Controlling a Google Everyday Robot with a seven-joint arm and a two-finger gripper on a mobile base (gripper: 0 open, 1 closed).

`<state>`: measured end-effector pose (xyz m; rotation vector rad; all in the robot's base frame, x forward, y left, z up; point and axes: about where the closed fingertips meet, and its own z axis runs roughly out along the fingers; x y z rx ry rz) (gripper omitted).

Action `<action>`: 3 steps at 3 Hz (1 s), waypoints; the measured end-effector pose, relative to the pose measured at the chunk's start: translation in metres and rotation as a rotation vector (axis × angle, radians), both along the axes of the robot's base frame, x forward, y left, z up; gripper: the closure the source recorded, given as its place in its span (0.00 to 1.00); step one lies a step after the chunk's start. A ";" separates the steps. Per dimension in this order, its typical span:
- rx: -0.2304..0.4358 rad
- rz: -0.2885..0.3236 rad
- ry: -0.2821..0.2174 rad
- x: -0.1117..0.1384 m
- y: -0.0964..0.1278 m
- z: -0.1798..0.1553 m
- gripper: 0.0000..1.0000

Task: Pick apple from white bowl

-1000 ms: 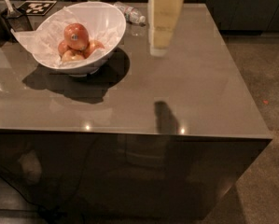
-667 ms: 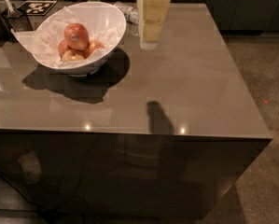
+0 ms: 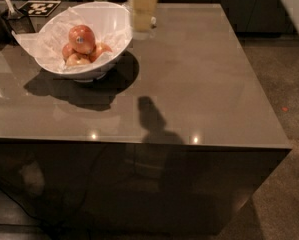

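The table (image 3: 204, 84) under me is a glossy grey-brown slab. The white bowl (image 3: 91, 73) sits on it near the back left corner, and its shadow falls on the tabletop in front of it. A black-and-white marker card (image 3: 38, 7) lies behind and left of the bowl. A dark holder (image 3: 13, 25) stands just left of it. My gripper (image 3: 142, 24) hangs over the tabletop just right of the bowl's rim.

Place: we read a kitchen.
Signs: we see a glossy grey island counter (image 3: 204, 79), dark cabinets (image 3: 249, 14) behind, a white bowl (image 3: 91, 74).
Gripper (image 3: 141, 28): above the counter, right of the white bowl.
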<state>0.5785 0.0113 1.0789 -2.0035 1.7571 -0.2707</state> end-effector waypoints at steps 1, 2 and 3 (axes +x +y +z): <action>0.015 0.046 -0.021 0.048 0.044 0.004 0.00; 0.069 0.053 -0.073 0.058 0.056 0.023 0.00; 0.083 0.058 -0.092 0.063 0.062 0.025 0.00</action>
